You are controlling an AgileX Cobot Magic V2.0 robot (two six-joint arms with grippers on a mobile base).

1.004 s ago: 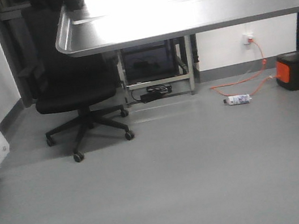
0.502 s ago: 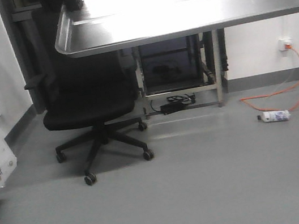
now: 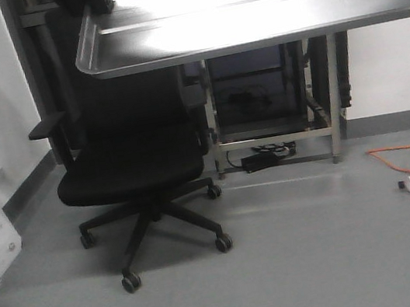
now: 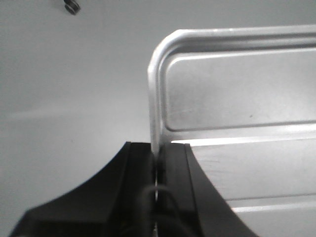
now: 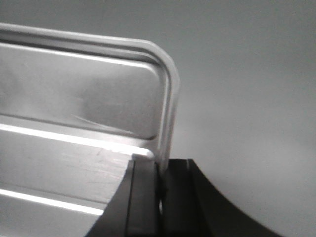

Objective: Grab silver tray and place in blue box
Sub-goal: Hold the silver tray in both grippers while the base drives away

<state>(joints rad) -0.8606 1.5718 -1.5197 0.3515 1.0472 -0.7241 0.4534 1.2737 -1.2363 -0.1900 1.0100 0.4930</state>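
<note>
The room was bright. Light came from above and hit the silver tray (image 3: 261,18) so hard that its far part was a white blaze with nothing to see in it. Under the black chair (image 3: 133,173) a soft dark shadow lay on the grey floor (image 3: 325,259). The front picture looked a bit grainy and soft. In the wrist pictures the left gripper (image 4: 157,153) and right gripper (image 5: 159,168) were dark and fuzzy, and the tray's ridges shone as white stripes.
</note>
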